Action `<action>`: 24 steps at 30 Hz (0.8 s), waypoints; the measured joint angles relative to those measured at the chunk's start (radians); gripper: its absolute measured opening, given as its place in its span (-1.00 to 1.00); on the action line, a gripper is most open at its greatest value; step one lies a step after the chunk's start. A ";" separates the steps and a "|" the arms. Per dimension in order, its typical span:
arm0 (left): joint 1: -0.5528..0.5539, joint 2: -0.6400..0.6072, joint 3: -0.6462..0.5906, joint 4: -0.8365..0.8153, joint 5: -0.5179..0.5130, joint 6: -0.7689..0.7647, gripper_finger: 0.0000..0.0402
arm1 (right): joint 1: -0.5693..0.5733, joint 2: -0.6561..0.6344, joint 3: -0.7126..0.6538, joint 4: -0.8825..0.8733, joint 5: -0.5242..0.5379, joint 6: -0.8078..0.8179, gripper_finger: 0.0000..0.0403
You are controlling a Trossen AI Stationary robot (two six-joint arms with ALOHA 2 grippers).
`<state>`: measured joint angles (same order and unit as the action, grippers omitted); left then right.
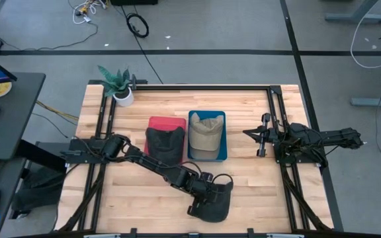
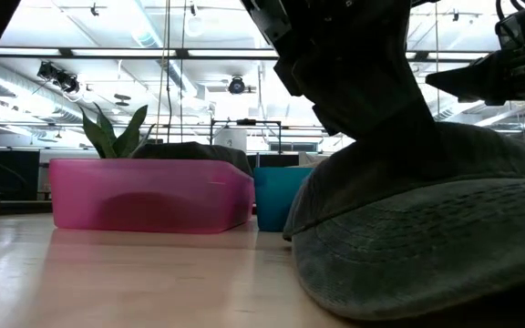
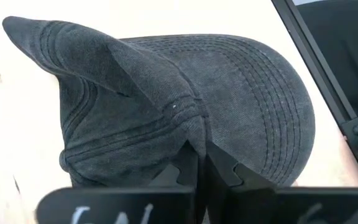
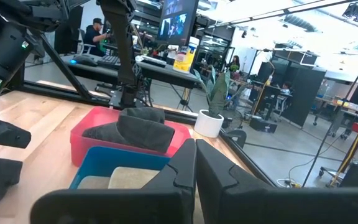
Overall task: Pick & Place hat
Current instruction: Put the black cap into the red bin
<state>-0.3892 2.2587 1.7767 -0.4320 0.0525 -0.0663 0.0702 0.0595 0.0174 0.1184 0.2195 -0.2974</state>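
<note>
Left gripper (image 1: 202, 193), lower centre of high view, is pinched tight on a fold of the dark grey cap (image 1: 214, 203), which sits on the wooden table (image 1: 256, 192) at bottom centre, brim toward the near edge. Wrist view: fingers (image 3: 188, 163) together w/ crown fabric bunched between them. Right gripper (image 1: 261, 134) waits at right-centre, fingers pressed together, nothing held. Mid-table: red bin (image 1: 155, 123) w/ a dark hat (image 1: 165, 142) in it, blue bin (image 1: 192, 118) beside it w/ a tan hat (image 1: 207, 133). Potted plant (image 1: 118, 84) upper left.
</note>
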 joint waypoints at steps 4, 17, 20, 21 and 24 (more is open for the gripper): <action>0.000 0.000 0.000 0.000 0.000 0.000 -0.97 | 0.000 0.000 0.000 0.000 0.000 0.000 -0.93; 0.000 -0.023 0.005 -0.079 0.027 0.003 -0.98 | 0.000 0.000 0.000 0.000 0.000 0.000 -0.93; -0.001 -0.030 0.023 -0.101 0.022 0.003 -0.98 | 0.000 0.000 0.000 0.000 0.000 0.000 -0.93; -0.002 -0.034 0.031 -0.124 0.022 0.003 -0.98 | 0.000 0.000 0.000 0.000 0.000 0.000 -0.93; -0.016 -0.036 0.065 -0.158 0.006 0.012 -0.98 | 0.000 0.000 0.000 0.000 0.000 0.000 -0.93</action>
<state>-0.4047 2.2230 1.8421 -0.5903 0.0584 -0.0539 0.0704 0.0597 0.0174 0.1181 0.2199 -0.2974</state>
